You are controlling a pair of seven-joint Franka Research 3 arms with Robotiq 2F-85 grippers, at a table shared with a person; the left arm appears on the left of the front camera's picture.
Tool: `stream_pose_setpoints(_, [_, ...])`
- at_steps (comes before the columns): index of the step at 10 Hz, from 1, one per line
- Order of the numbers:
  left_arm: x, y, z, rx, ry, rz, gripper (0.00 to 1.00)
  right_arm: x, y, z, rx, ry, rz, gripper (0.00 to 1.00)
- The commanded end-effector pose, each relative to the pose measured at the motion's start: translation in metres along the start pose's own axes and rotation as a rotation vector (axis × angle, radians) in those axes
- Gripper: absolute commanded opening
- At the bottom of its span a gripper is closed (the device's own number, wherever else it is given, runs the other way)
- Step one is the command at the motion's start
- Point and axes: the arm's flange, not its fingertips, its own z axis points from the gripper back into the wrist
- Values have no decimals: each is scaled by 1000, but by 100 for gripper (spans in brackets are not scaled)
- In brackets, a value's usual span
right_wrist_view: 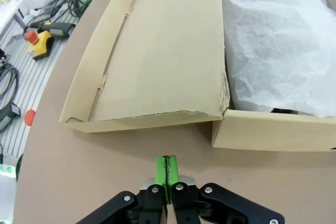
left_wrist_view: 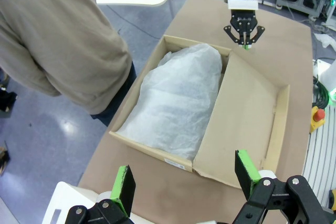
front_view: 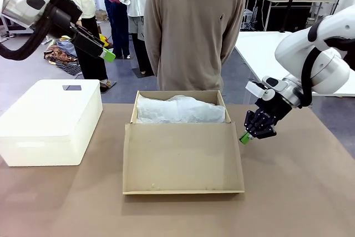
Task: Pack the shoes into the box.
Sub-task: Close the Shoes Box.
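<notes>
Open brown cardboard shoebox (front_view: 183, 159) mid-frame — left gripper (front_view: 108, 55), upper left, spread and empty; right gripper (front_view: 244, 138) clenched on nothing beside the box's right wall.

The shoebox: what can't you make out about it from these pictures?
- Front and left wrist views: tissue paper covers the inside of the box, so whether the shoes lie under it is hidden.
- Right wrist view: a dark sliver under the tissue's edge, too small to identify.

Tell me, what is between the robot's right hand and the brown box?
Nothing but bare table. In the right wrist view, the shut right hand points at the box, with only brown tabletop between.
</notes>
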Motion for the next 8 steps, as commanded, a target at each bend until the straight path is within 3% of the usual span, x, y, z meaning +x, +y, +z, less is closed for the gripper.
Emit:
stream_pose_setpoints(1, [-4,1,-1,-15,-19,-15,100,-8,-1,-10,-20,-12,40,0])
stream_pose_setpoints(8, [-4,1,-1,-15,-19,-15,100,-14,-5,-30,22,-29,42,0])
